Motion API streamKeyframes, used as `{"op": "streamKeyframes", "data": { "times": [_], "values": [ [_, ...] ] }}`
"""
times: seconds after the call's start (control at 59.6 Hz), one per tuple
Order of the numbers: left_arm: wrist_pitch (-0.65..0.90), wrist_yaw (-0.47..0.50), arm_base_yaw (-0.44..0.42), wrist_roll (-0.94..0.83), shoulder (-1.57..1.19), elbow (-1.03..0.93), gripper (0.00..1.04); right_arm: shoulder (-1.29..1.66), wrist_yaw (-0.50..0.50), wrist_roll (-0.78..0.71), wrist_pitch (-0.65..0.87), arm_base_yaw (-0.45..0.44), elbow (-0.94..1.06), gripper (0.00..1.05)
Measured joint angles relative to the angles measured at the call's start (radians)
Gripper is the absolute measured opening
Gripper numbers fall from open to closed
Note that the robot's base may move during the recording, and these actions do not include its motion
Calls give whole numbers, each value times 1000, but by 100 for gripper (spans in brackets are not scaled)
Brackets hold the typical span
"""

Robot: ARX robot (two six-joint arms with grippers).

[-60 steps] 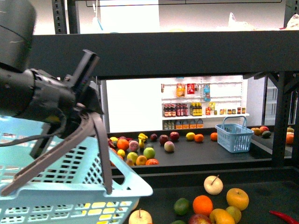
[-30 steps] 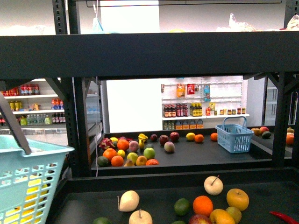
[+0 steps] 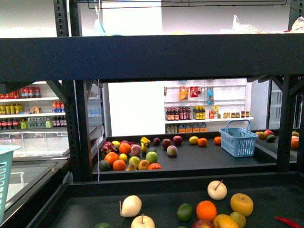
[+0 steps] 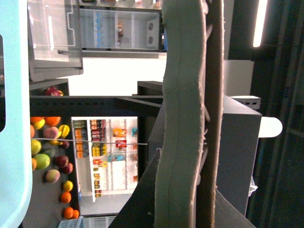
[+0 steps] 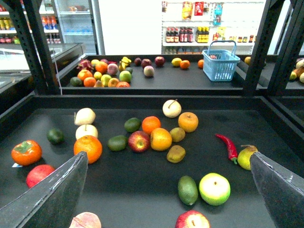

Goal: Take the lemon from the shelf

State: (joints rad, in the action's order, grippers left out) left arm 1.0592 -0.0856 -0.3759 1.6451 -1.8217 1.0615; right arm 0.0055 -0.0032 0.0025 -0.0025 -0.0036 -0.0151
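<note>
The lemon [image 3: 193, 139] is a bright yellow oval lying beside an orange [image 3: 202, 140] on the far board of the black shelf [image 3: 180, 52]. It also shows in the right wrist view [image 5: 176, 61]. My left gripper [image 4: 190, 190] is shut on the grey handle strip of the light blue basket [image 4: 12, 118]. Only the basket's corner [image 3: 4, 180] shows at the left edge of the front view. My right gripper [image 5: 168, 159] is open and empty, above the near board, far short of the lemon.
The near board [image 5: 142, 190] carries many fruits: an orange [image 5: 151, 124], yellow-orange stemmed fruits [image 5: 188, 121], a red apple [image 5: 138, 141], a green apple [image 5: 214, 188] and a red chilli [image 5: 228, 146]. A blue basket [image 3: 238, 137] stands right of the lemon. Black uprights [image 3: 80, 128] frame the opening.
My left arm and the light blue basket have swung left, almost out of the front view, uncovering the left side of the near board and its fruits.
</note>
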Motion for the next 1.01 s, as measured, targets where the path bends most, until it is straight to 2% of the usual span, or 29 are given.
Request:
{"op": "streamKeyframes", "data": {
  "times": [0.151, 0.336, 0.571, 0.856, 1.007],
  "values": [
    [120, 2, -36, 14, -65, 11, 8, 0, 0, 0, 0, 0, 0, 102],
    [198, 11, -65, 34, -134, 11, 8, 0, 0, 0, 0, 0, 0, 102],
    [257, 63, -64, 43, -201, 11, 8, 0, 0, 0, 0, 0, 0, 102],
    [294, 68, -53, 24, -240, 11, 8, 0, 0, 0, 0, 0, 0, 102],
    [263, 70, -54, -7, -240, -12, 33, 0, 0, 0, 0, 0, 0, 102]
  ]
}}
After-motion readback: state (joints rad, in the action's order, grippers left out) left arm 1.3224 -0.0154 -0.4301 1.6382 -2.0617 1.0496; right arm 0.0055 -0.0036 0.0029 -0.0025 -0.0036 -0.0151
